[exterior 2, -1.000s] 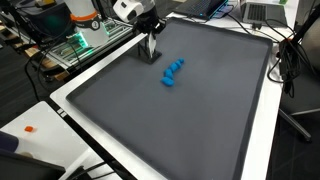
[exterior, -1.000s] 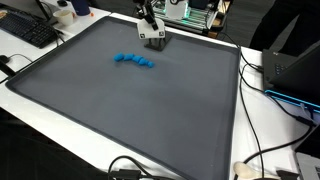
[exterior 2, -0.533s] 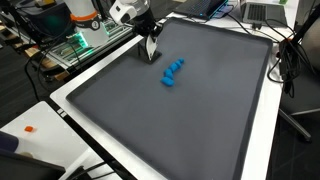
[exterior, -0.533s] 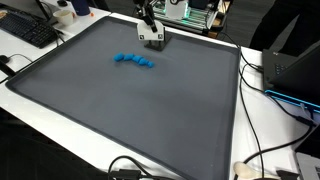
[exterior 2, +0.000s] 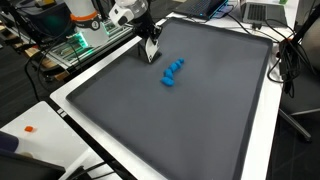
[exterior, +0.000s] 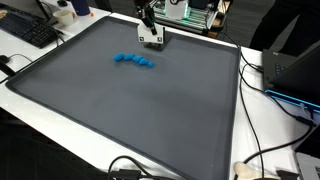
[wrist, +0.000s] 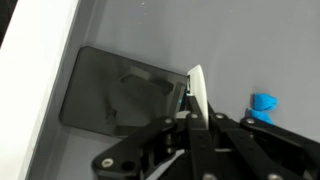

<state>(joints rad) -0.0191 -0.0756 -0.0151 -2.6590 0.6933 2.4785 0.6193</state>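
My gripper (exterior: 151, 40) hangs over the far edge of a large dark grey mat (exterior: 130, 115), and it also shows in an exterior view (exterior 2: 152, 52). In the wrist view its jaws (wrist: 197, 112) are shut on a thin white flat piece (wrist: 197, 92), held edge-on just above the mat. A chain of small blue pieces (exterior: 134, 60) lies on the mat a short way from the gripper, apart from it. It shows in both exterior views (exterior 2: 173, 72) and at the right of the wrist view (wrist: 263, 103). A dark rectangular patch (wrist: 120, 95) lies on the mat under the gripper.
The mat sits on a white table (exterior 2: 75, 110). A keyboard (exterior: 30, 28) lies beyond one corner. Cables (exterior: 270, 150) run along one side. A laptop (exterior 2: 262, 12) and lab equipment (exterior 2: 75, 45) stand around the table. A small orange item (exterior 2: 30, 128) lies on the table edge.
The gripper, still holding the white piece, has lowered slightly. The blue pieces have not moved.
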